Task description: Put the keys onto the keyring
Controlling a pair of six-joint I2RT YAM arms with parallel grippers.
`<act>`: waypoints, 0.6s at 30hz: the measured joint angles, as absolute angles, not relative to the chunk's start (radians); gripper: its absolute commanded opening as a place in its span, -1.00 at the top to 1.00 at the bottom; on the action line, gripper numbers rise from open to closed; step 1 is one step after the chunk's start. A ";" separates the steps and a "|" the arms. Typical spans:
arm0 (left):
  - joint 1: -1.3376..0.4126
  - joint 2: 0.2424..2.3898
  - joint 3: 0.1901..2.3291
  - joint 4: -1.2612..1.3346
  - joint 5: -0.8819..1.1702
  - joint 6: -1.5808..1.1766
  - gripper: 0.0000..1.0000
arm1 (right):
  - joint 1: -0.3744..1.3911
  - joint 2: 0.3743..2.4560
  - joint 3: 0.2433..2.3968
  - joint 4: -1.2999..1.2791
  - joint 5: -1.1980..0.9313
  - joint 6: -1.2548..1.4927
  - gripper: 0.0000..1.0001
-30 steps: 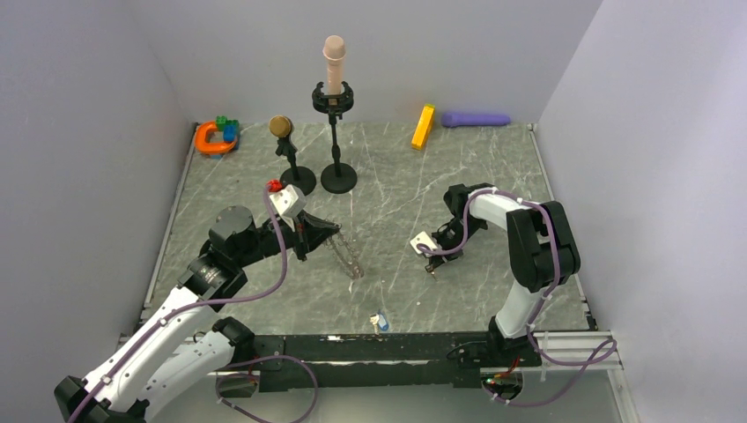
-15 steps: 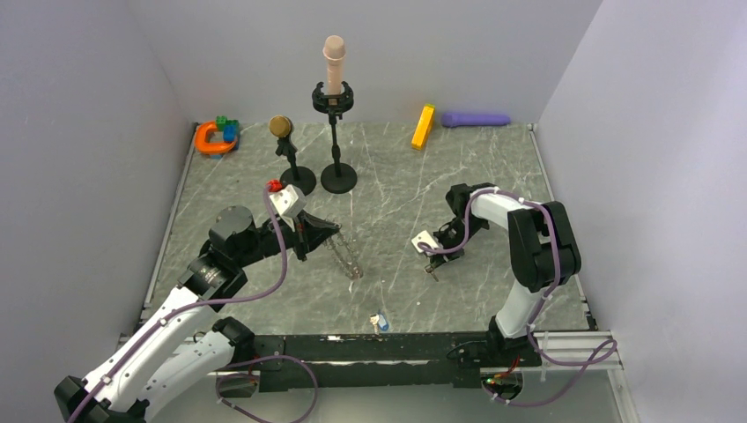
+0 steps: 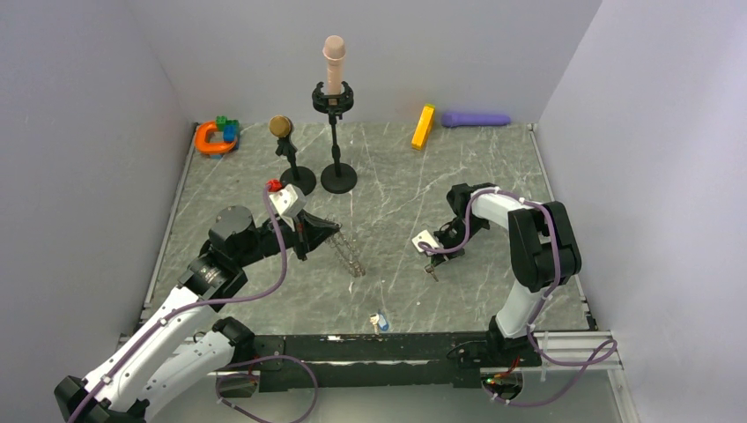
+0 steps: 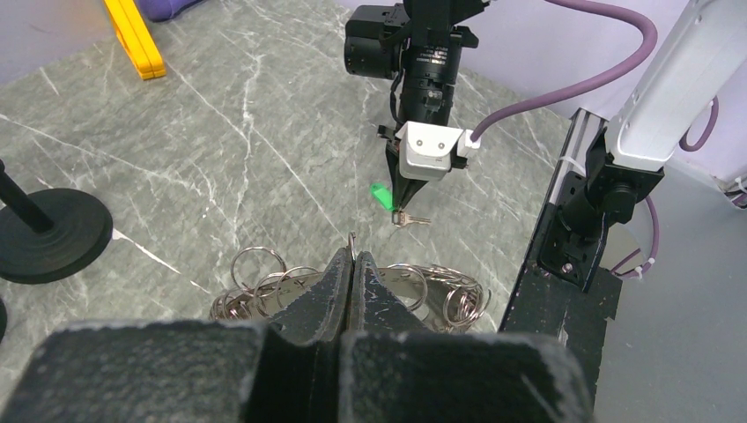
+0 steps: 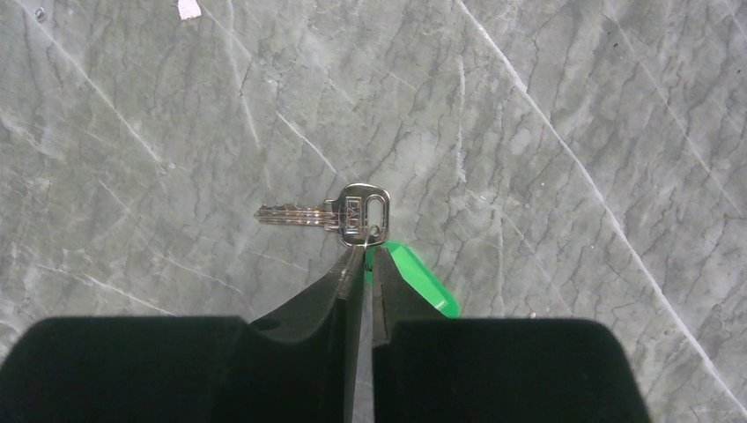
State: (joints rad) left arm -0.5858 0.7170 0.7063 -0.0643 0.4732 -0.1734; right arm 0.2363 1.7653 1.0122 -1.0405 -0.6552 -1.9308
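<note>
No key threaded yet; left gripper (image 4: 352, 264) pinches keyring (image 3: 348, 254); right gripper (image 5: 366, 256), nearly pressed together at green-tagged key (image 5: 352, 211), hold uncertain.

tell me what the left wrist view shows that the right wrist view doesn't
Only the left wrist view: the left gripper shut on the keyring, a black stand base and a yellow block.
Only the right wrist view: the key up close, with its teeth and the slot in its head clear.
Both: that key, its green tag, the right gripper with its jaws nearly together at the key's head (a grip is not certain), and the table.
</note>
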 measured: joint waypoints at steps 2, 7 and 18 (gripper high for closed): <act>-0.586 0.717 0.706 -0.064 0.473 -0.173 1.00 | 0.236 1.765 1.012 -1.039 -0.656 -1.931 0.91; -0.586 0.717 0.706 -0.064 0.473 -0.173 1.00 | 0.235 1.765 1.012 -1.038 -0.660 -1.931 1.00; -0.586 0.718 0.707 -0.065 0.477 -0.166 1.00 | 0.220 1.686 1.234 -1.229 -0.798 -1.905 1.00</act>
